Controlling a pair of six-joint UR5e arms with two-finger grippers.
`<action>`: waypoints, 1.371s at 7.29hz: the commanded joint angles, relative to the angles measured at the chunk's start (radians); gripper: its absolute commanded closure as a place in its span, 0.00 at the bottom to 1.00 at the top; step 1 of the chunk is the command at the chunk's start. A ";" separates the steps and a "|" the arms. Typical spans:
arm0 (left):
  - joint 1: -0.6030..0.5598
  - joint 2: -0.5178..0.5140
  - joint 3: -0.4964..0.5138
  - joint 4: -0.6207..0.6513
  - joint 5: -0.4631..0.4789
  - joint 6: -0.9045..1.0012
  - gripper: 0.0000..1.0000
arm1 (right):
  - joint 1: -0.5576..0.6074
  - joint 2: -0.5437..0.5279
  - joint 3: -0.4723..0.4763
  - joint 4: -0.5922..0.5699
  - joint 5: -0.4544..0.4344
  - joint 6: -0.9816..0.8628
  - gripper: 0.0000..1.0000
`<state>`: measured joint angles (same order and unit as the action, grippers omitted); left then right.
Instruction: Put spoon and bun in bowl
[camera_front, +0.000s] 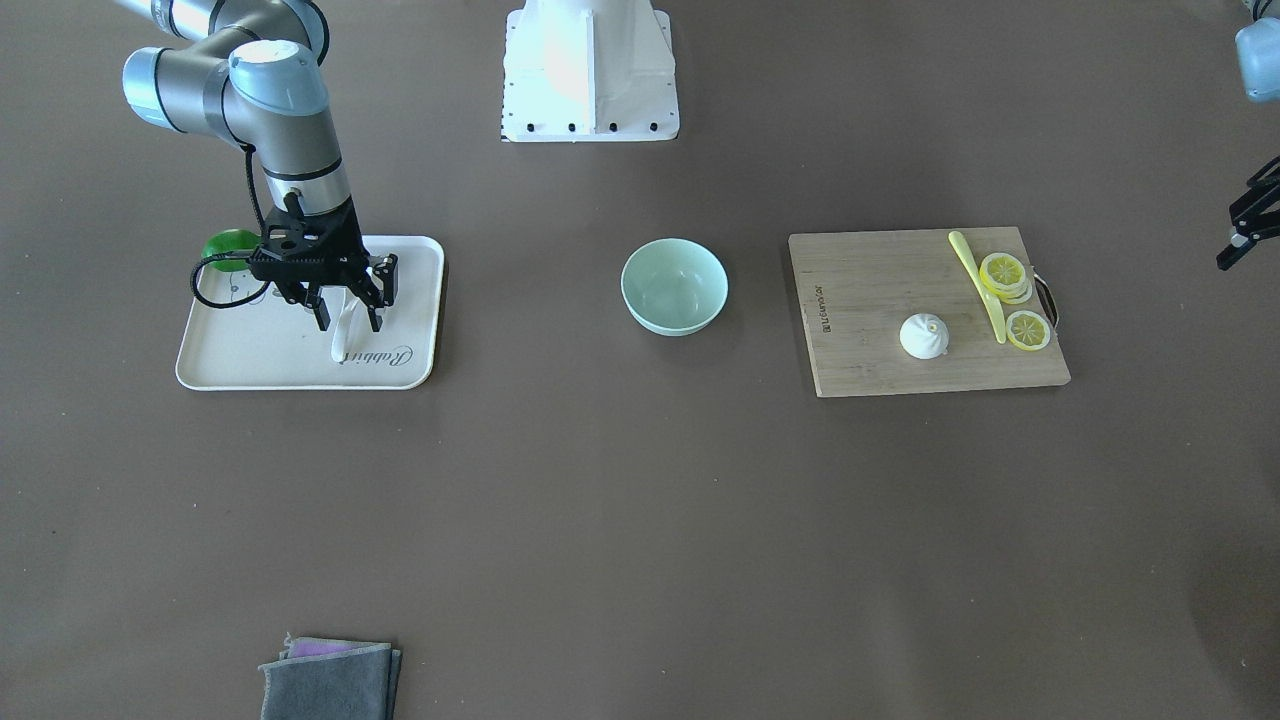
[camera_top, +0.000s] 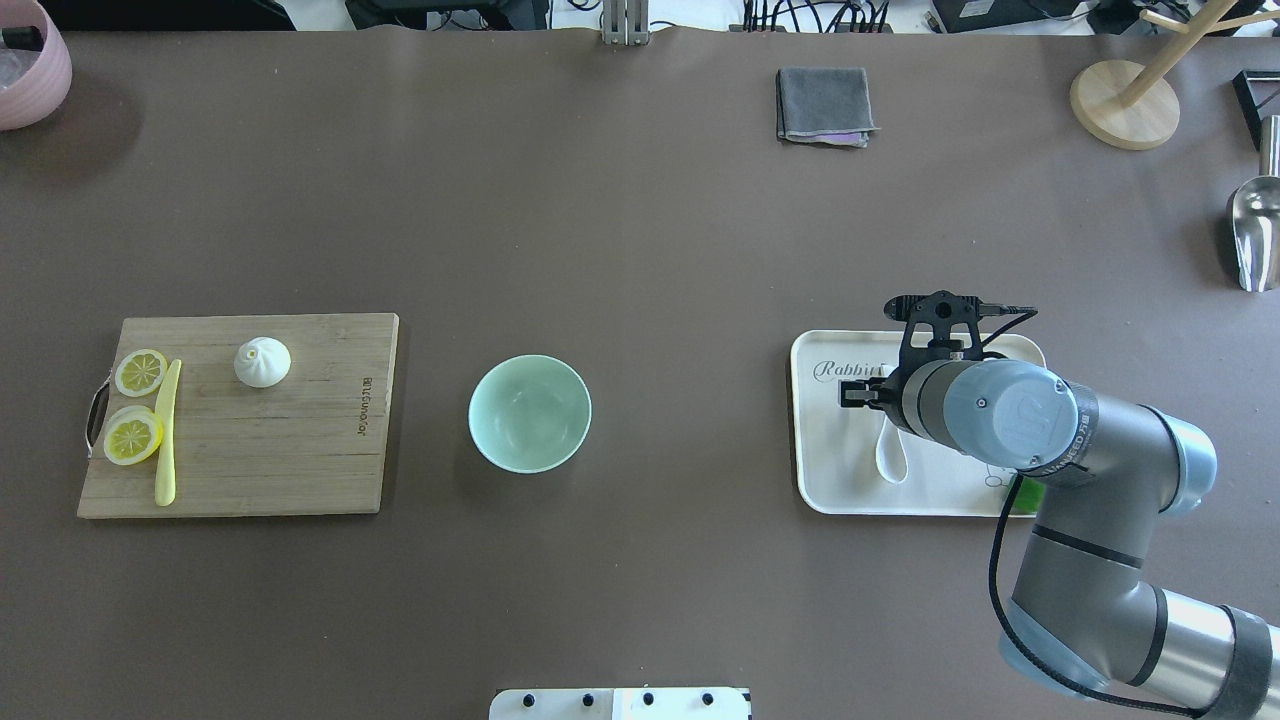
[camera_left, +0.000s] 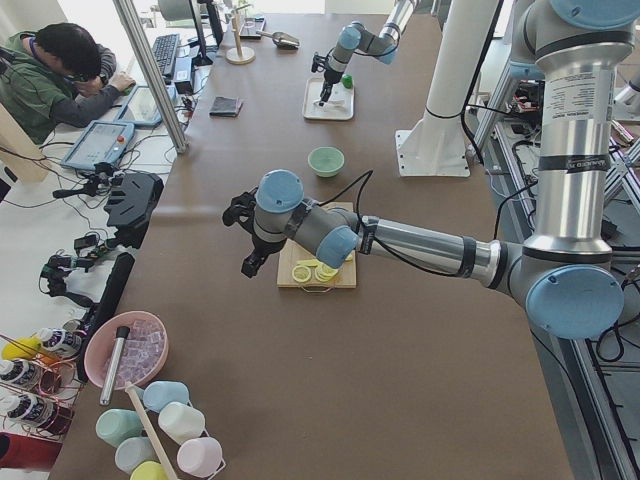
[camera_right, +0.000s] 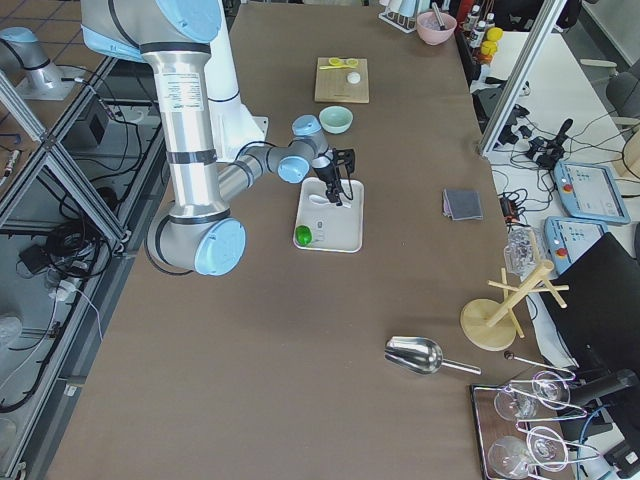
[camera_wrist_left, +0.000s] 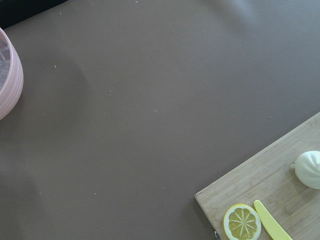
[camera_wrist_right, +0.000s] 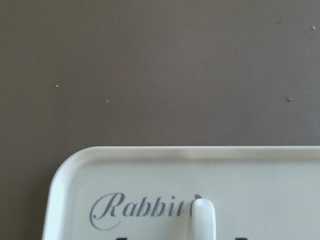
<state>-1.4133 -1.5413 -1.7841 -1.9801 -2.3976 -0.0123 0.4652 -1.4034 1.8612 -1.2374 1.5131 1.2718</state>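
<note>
Fingers (camera_front: 321, 316) of the right gripper (camera_front: 348, 322) stand spread astride the handle of the white glossy ceramic soup spoon (camera_front: 345, 338), which lies on a white rectangular tray (camera_front: 230, 362), well apart from the round mint-green bowl (camera_front: 674, 286). A clean lift likely means closing squarely across the thick, slick handle.

Overhead and front cameras looked down from opposite sides, both framing the bowl (camera_top: 530, 413). The right wrist camera hugged the tray (camera_wrist_right: 150, 160).
</note>
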 joint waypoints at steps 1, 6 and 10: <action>0.002 0.001 0.000 0.000 0.000 0.000 0.01 | -0.011 -0.008 -0.002 -0.001 -0.019 0.008 0.43; 0.002 0.004 -0.001 0.000 0.000 0.000 0.01 | -0.022 -0.005 -0.005 -0.002 -0.036 0.046 1.00; 0.004 0.007 -0.001 0.000 -0.002 0.000 0.01 | -0.028 0.209 0.033 -0.212 -0.030 0.191 1.00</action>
<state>-1.4108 -1.5355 -1.7868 -1.9804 -2.3989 -0.0123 0.4400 -1.3103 1.8937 -1.3210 1.4824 1.3816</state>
